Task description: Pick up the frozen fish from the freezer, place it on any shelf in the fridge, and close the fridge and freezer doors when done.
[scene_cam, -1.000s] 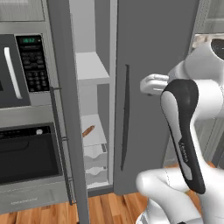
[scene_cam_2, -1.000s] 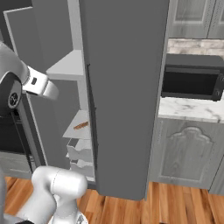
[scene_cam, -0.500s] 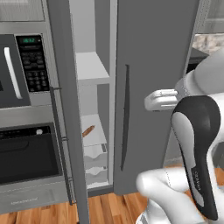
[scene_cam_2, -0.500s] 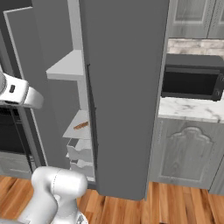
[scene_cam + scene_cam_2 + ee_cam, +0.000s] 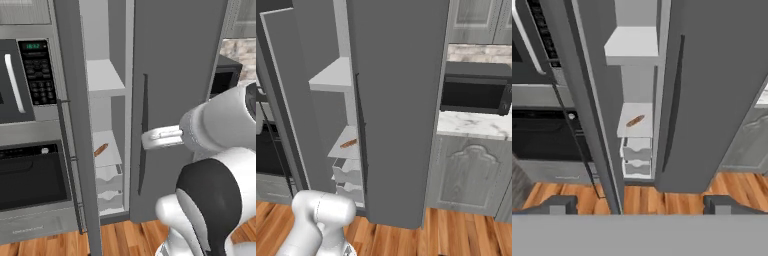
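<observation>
Freezer (image 5: 637,100) door ajar, and we see something orange-brown on its lower shelf. Our gripper (image 5: 637,205) hangs wide, holding nothing, facing the gap.

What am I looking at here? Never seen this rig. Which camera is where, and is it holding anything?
It is a rendered kitchen with a white robot arm on a base that drives. Two pictures come from cameras on the base, behind the arm to its left and right. The third looks along the tool, whose fingertips stand wide apart at the bottom edge: open, holding nothing.

Ahead is a tall grey fridge-freezer. The narrow freezer stands open, its door swung left; the wider fridge door is shut. On a white freezer shelf lies something long and orange-brown, with white drawers below. I cannot make out whether it is a fish. A black oven sits to the left.
</observation>
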### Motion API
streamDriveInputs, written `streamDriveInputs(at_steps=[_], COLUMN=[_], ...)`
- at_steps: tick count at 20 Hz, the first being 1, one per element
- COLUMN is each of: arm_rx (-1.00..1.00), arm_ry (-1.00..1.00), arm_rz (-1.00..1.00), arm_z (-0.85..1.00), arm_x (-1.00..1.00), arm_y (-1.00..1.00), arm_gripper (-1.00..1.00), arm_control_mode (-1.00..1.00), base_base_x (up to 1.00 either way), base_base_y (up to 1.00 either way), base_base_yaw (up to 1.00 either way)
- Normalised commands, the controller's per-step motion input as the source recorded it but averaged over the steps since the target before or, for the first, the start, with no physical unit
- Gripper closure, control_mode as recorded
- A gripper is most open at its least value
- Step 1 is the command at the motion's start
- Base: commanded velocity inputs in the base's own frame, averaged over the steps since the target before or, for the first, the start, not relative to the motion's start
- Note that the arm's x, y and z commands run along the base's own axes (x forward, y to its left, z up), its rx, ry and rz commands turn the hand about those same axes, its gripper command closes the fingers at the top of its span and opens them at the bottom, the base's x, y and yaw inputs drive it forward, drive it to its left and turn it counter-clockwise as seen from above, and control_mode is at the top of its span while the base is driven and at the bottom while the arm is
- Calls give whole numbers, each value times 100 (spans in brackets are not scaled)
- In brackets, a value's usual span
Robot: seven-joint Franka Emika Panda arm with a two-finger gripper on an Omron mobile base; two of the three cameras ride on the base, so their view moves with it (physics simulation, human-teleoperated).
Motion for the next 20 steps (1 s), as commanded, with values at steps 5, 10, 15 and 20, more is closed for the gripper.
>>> streamDriveInputs(at_steps=[5,10,15,20], arm_rx=[-1,0,3,5], arm_ry=[-27,-33,-27,-13], arm_rz=[-5,-13,-19,-22], arm_z=[0,-1,0,0], arm_x=[2,21,34,28], arm_y=[92,88,75,62], arm_gripper=[-100,-100,-100,-100], arm_control_mode=[-100,-100,-100,-100], base_base_x=[0,0,0,0], base_base_y=[0,0,0,0], base_base_yaw=[0,0,0,0])
